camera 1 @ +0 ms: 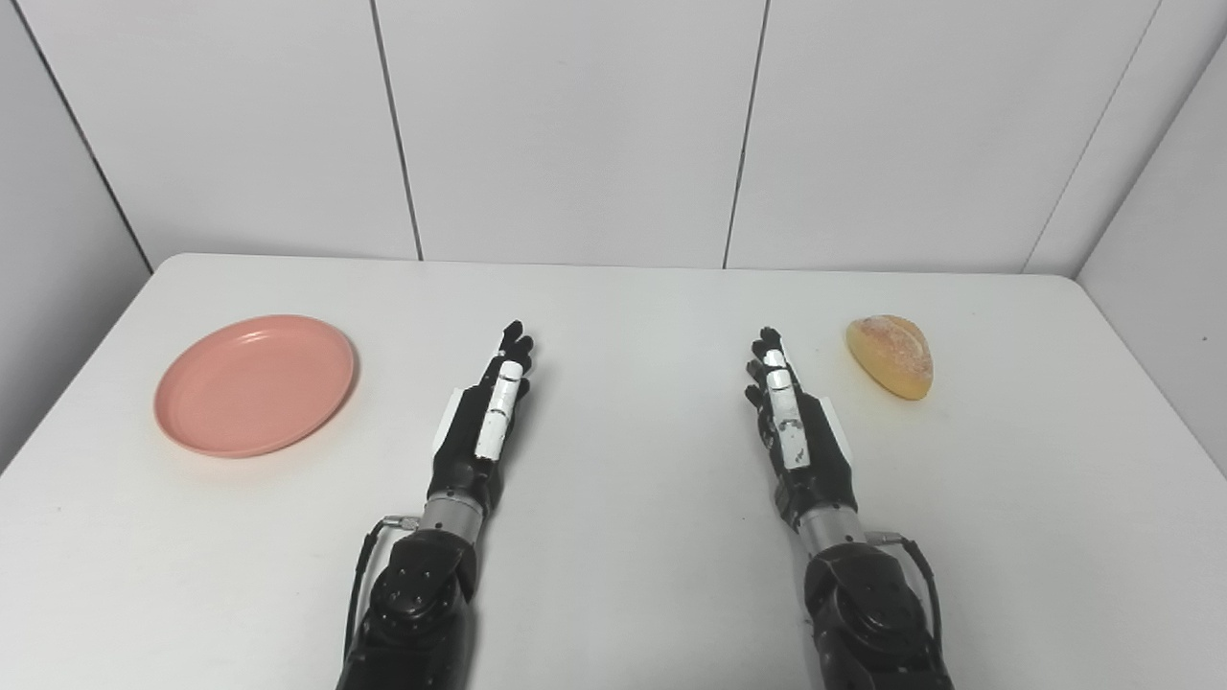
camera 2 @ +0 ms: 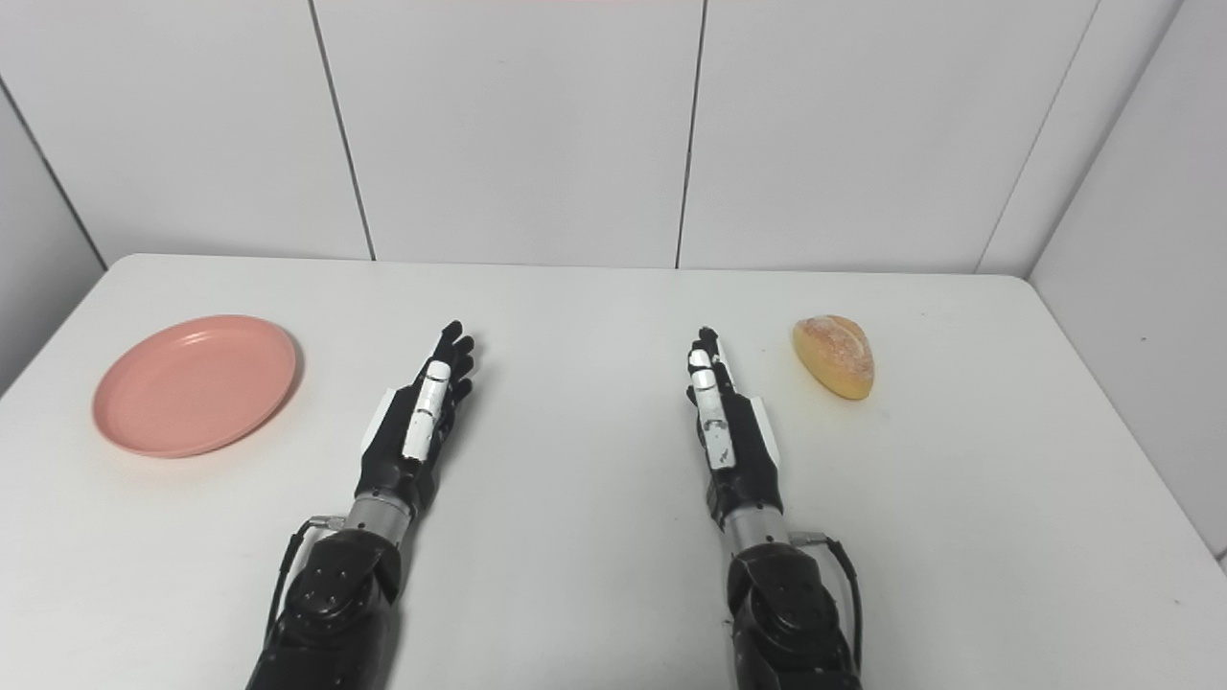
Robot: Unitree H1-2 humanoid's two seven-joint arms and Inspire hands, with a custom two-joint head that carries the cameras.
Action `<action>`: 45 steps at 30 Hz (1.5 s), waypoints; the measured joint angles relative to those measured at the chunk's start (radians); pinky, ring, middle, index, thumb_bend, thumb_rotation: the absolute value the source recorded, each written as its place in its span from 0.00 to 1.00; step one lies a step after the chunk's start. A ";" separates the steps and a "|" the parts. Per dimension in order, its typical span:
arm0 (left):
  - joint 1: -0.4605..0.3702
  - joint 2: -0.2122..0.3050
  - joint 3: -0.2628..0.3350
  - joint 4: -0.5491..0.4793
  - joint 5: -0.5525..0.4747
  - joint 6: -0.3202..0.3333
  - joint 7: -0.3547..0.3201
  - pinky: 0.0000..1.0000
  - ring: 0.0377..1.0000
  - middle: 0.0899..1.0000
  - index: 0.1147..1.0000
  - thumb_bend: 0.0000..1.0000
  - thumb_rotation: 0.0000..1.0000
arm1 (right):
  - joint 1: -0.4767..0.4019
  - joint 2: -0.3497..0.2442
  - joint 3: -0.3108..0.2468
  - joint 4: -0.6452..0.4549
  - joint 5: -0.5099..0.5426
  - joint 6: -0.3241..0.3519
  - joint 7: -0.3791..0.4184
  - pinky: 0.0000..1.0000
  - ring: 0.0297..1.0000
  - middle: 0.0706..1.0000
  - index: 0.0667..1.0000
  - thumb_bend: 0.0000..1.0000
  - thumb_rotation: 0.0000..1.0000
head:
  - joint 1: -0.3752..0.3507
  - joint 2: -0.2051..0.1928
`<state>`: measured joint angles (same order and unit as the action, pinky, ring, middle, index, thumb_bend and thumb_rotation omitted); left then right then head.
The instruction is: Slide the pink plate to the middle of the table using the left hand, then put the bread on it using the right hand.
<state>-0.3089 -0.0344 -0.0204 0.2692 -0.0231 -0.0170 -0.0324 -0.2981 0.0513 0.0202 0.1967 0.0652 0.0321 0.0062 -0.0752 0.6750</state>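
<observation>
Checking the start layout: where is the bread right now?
The bread lies on the white table at its right side, just right of the right hand and apart from it, far from the pink plate.

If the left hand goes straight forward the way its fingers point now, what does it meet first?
Probably nothing on the table: the left hand points ahead and slightly right, toward the far edge and wall. The pink plate lies off to its left, outside that line.

Arm and hand assembly, external finish
Left hand (camera 1: 484,417) and right hand (camera 1: 796,426): black shells, white finger and back panels. Silver cylindrical wrist collars; glossy black forearm housings with small screws; a thin black cable loops beside each wrist.
</observation>
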 measured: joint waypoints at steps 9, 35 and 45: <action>0.000 0.000 0.001 0.000 0.000 0.000 0.000 1.00 0.99 0.98 0.97 0.53 1.00 | -0.001 0.000 -0.003 0.004 0.000 0.000 0.000 1.00 1.00 1.00 1.00 0.65 1.00 | 0.000 0.000; 0.000 0.000 0.000 0.000 0.000 0.000 0.000 1.00 0.99 0.98 0.97 0.54 1.00 | -0.003 0.000 -0.005 0.004 0.001 0.000 0.000 1.00 1.00 1.00 1.00 0.65 1.00 | 0.000 0.000; 0.000 -0.004 -0.009 0.000 0.005 0.000 0.004 1.00 0.99 0.98 0.98 0.56 1.00 | -0.001 -0.020 -0.005 -0.003 0.001 0.000 0.009 1.00 1.00 1.00 1.00 0.66 1.00 | 0.172 -0.034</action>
<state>-0.3089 -0.0383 -0.0293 0.2693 -0.0180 -0.0171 -0.0280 -0.2990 0.0316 0.0153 0.1932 0.0665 0.0322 0.0155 0.0966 0.6412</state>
